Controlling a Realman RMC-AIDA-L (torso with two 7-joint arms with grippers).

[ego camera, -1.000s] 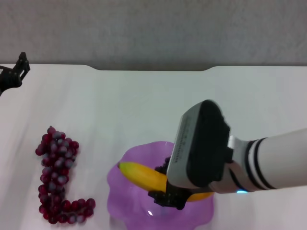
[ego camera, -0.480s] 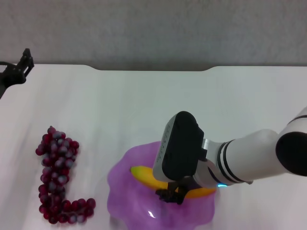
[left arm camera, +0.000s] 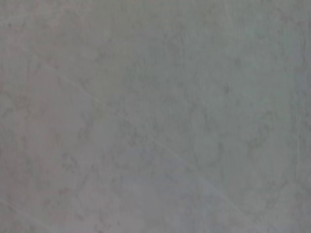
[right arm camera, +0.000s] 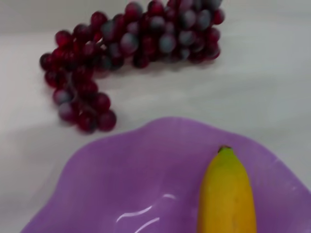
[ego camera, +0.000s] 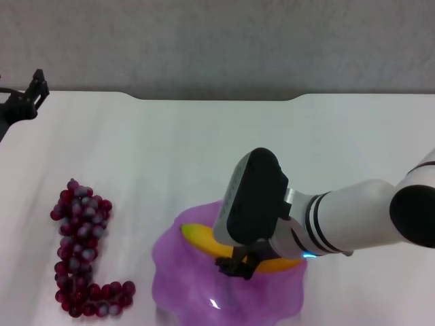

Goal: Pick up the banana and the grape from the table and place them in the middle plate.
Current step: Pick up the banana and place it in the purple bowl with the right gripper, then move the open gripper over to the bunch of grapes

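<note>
White table (ego camera: pixel 170 149), grey wall (ego camera: pixel 217 41) behind.

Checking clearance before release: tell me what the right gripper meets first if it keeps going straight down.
The banana beneath the right gripper, then the middle plate. Depth is unclear.

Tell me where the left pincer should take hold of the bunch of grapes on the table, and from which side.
Probably from straight above, across the long upright stretch of the grape bunch, closing on its narrow width. It lies flat on the table in an L shape, with its thick top end offering the most to grip. The left pincer is at the far left edge.
</note>
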